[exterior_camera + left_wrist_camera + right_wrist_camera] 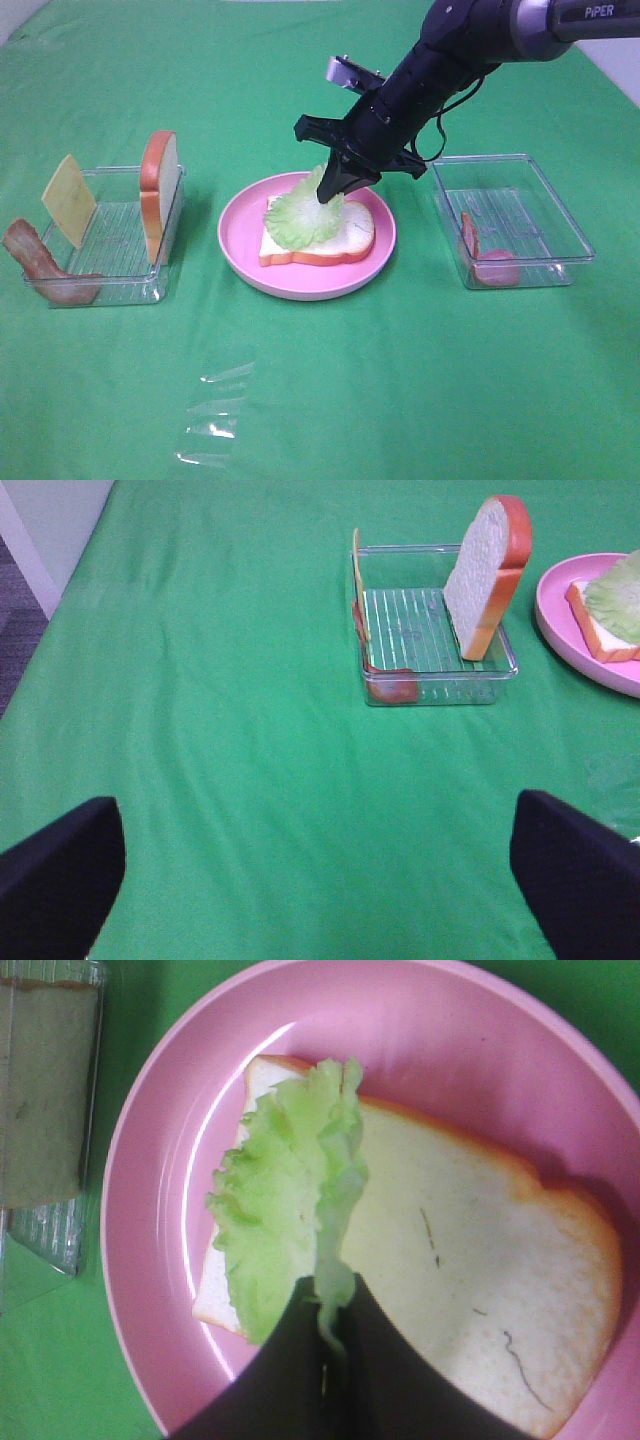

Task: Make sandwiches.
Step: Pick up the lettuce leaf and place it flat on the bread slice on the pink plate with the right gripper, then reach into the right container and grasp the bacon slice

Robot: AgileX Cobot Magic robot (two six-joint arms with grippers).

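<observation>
A white bread slice [340, 240] with orange-brown crust lies on the round pink plate [240, 235]. My right gripper [330, 192] is shut on a green lettuce leaf [298, 218] and holds it on the slice's left part; the wrist view shows the leaf [290, 1220] pinched between the fingertips [300, 1360] over the bread [460, 1280]. A second bread slice [158, 190] stands on edge in the left clear tray [120, 262], with a yellow cheese square [68, 198] and a bacon strip [40, 265]. My left gripper [320, 880] is open over bare cloth, out of the exterior high view.
A clear tray [555, 235] at the right holds reddish pieces [490, 265]. A crumpled clear plastic piece [215, 410] lies on the green cloth at the front. The left tray also shows in the left wrist view [440, 665].
</observation>
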